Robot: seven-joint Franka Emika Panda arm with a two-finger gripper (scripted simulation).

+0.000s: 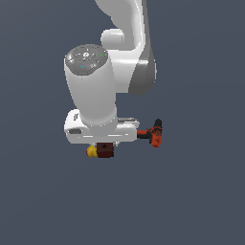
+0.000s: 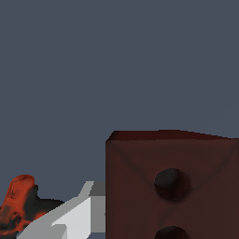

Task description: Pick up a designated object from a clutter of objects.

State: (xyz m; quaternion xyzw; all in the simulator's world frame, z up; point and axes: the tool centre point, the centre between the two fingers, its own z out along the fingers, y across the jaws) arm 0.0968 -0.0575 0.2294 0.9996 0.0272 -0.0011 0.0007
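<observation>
Flat dark blue-grey ground (image 1: 191, 201) everywhere, no edges, no texture. Simulator render.

White arm (image 1: 93, 91) fills the upper middle of the exterior view, seen from above, and its wrist housing covers most of the items under it. The claw (image 1: 104, 143) itself is hidden under the housing there.

Brown block (image 1: 105, 150) pokes out just below the wrist housing, dark reddish-brown. Yellow ball (image 1: 91, 151) sits touching or just beside it, toward the exterior view's left. Orange-and-black drill (image 1: 151, 133) lies toward the exterior view's right, close to the housing edge, apart from the block.

Wrist view: block (image 2: 172, 186) is very close to the lens, and two round dark holes are visible in its face. One light grey finger (image 2: 74, 214) runs up against the block's side. Other finger not in frame, so I can't tell whether the claw is spread or pinching the block. Drill (image 2: 21, 203) shows beyond the finger, blurry.

No readable brand, label or text on any item. Small markings on the arm's top cap are too small to read.
</observation>
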